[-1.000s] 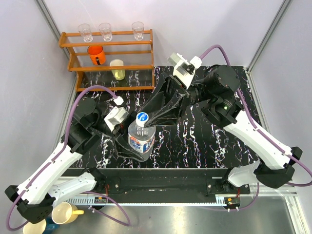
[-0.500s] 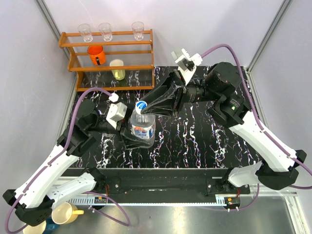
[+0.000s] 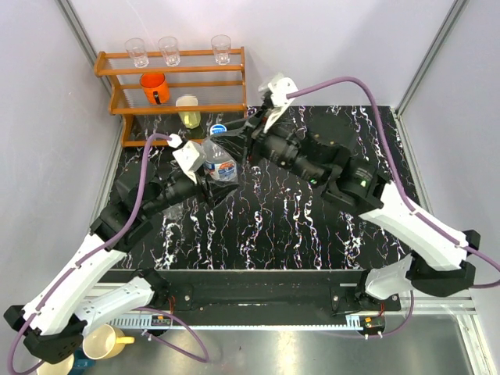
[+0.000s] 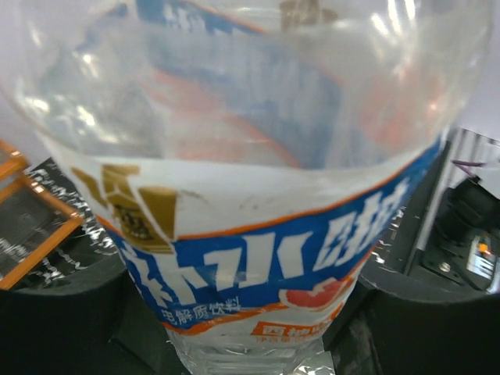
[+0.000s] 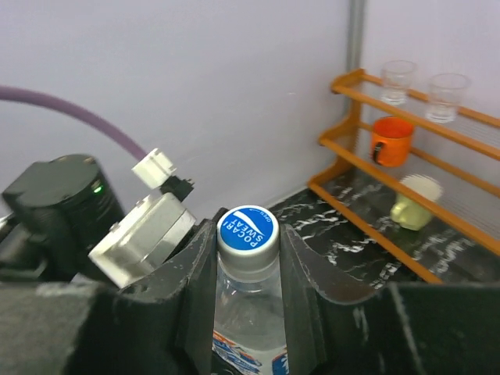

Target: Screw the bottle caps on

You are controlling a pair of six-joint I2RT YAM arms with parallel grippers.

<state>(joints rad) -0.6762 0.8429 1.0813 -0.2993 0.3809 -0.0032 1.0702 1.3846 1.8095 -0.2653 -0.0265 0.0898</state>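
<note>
Cap: the blue-topped cap sits level on the neck, pinched from both sides by the right tool, which is closed on it.
Bottle: the clear labelled bottle is held roughly upright in the air above the far-left part of the counter, just in front of the rack.
Left tool: the left tool grips the bottle's body, a dark finger on each side of the label in the left wrist view.
Done: the cap is on the neck and both holds are in place.
Left: by my reading the turning is the step in hand. How far the thread has caught cannot be read. A second bottle and cap appear in no view, so that part looks unfinished.
Far edge: the rack's lowest rail is near the bottle, with the yellow cup just behind and the orange cup and glasses higher up. A push away from the arms would likely meet wood.
Left edge: the left wall and the left arm's purple cable lie close, so there is little slack that way.
Open room: the marbled top shows uncovered toward the middle and right, under the outstretched right arm. That looks the safer way to draw back.
</note>
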